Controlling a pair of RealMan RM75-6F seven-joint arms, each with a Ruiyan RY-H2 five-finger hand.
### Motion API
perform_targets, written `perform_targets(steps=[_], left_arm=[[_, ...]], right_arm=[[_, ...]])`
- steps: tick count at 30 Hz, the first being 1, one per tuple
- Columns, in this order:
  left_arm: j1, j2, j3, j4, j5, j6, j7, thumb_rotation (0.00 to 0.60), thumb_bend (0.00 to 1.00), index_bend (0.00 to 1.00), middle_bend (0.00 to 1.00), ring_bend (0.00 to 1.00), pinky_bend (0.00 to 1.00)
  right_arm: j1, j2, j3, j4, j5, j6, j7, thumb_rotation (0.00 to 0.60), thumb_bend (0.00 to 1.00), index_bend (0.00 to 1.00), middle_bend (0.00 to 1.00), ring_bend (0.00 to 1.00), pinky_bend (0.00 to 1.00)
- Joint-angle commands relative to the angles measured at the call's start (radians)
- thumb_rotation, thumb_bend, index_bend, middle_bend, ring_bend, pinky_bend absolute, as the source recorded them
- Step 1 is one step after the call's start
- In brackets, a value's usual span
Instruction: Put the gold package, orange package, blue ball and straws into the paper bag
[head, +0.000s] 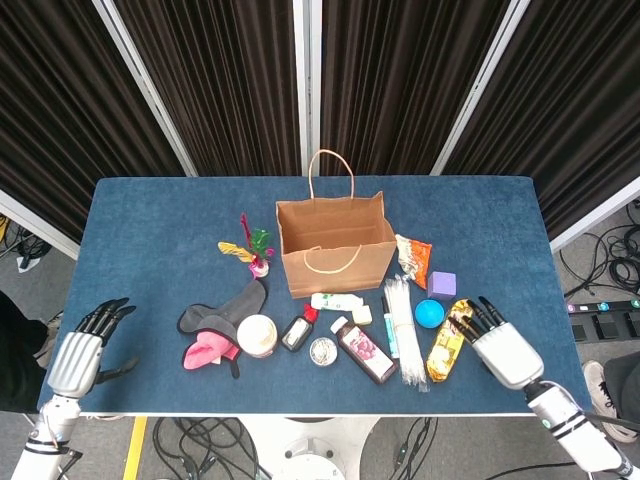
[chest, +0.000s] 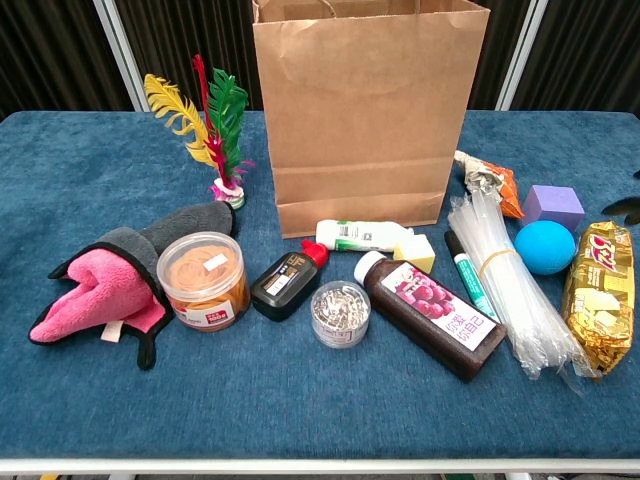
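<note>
The paper bag stands upright and open-topped mid-table. To its right lie the orange package, the blue ball, the bundle of clear straws and the gold package. My right hand is open just right of the gold package, fingers spread toward it; a dark fingertip shows at the chest view's right edge. My left hand hangs open off the table's front left corner.
Left and front of the bag lie a feather shuttlecock, a grey and pink cloth, an orange-lidded jar, a black ink bottle, a clip tin, a purple-labelled bottle, a white tube and a marker; a purple cube lies to the bag's right.
</note>
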Motion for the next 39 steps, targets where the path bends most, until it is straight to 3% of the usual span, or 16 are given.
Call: perform_targets(steps=[1,11,39], left_arm=[[0.000,0.002,-0.001,0.000,0.002,0.004,0.003,0.600,0.24,0.24,0.23,0.15,0.24],[-0.002,-0.002,0.000,0.011,0.012,0.016,0.017,0.600,0.24,0.24,0.23,0.15,0.24],[-0.009,-0.008,0.001,0.044,0.006,0.007,0.008,0.600,0.24,0.24,0.23,0.15,0.24]], right_arm=[[0.009,-0.024,-0.029,0.029,-0.032,-0.011,-0.026,0.600,0.05,0.13,0.24,0.04,0.02],[0.026,-0.063,-0.046,0.095,-0.130,0.103,-0.023,0.600,0.05,0.14,0.25,0.04,0.01],[0.067,-0.205,-0.082,0.290,-0.100,0.068,0.088,0.600,0.07,0.15,0.27,0.07,0.02]])
